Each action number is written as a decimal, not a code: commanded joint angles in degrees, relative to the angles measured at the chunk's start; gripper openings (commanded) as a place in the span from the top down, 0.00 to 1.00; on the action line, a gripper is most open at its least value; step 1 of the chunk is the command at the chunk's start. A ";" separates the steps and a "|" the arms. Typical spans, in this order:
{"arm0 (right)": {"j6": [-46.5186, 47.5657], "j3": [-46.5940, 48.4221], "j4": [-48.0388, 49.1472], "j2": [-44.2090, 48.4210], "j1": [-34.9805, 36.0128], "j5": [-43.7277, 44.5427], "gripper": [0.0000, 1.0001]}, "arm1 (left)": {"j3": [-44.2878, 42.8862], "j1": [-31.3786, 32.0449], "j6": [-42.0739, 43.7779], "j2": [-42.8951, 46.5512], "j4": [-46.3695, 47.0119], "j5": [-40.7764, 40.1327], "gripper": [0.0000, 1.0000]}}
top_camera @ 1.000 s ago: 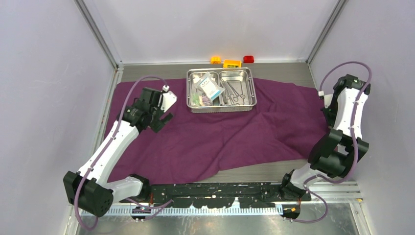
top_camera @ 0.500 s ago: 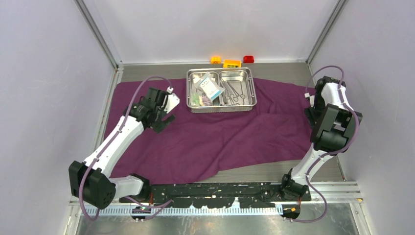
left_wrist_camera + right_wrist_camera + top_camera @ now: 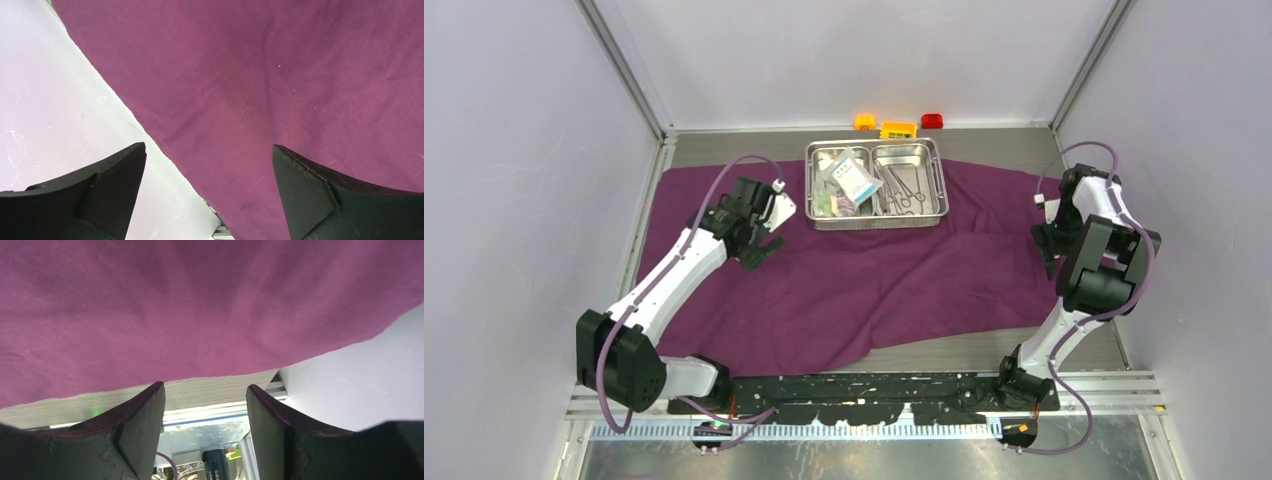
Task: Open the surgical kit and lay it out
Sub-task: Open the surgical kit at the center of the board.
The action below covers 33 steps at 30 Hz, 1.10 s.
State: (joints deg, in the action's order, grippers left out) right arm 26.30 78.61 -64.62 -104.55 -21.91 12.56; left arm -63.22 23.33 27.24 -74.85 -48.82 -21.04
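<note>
The dark-purple cloth lies spread over the table with a few folds. On its back edge stands the steel tray. Clear packets fill the tray's left compartment, and scissors and clamps lie in the right one. My left gripper hovers open over the cloth just left of the tray. In the left wrist view the left gripper has only cloth beneath it. My right gripper is open at the cloth's right edge. In the right wrist view the right gripper holds nothing, with the cloth beyond its fingertips.
A yellow brick, an orange brick and a red brick sit against the back wall behind the tray. White walls close in both sides. Bare grey tabletop shows at the front right.
My right gripper has opened and let go of the cloth, and that arm has swung left toward the cloth's right edge. The left arm has shifted slightly right toward the tray.
</note>
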 commanded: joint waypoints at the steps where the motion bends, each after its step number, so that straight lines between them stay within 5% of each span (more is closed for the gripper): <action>1: -0.12 -2.86 2.87 6.13 -0.16 -0.24 0.34 | -2.73 0.40 -0.02 -0.69 2.05 -1.13 0.00; 8: 3.39 -5.27 4.25 9.55 -3.60 -2.25 0.34 | -2.07 0.49 0.25 -0.11 2.95 -1.34 0.00; 23: 12.17 -15.06 16.73 1.97 -7.94 -0.66 0.47 | 0.38 0.49 1.41 3.04 3.31 -2.52 0.00; 33: 20.81 -30.28 19.50 8.98 -13.28 3.57 0.57 | 1.68 0.49 3.30 2.66 5.49 -4.17 0.00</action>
State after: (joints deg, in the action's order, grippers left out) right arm 42.19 55.07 -47.70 -98.35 -32.29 14.72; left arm -62.30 23.57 29.02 -73.49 -46.33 -23.64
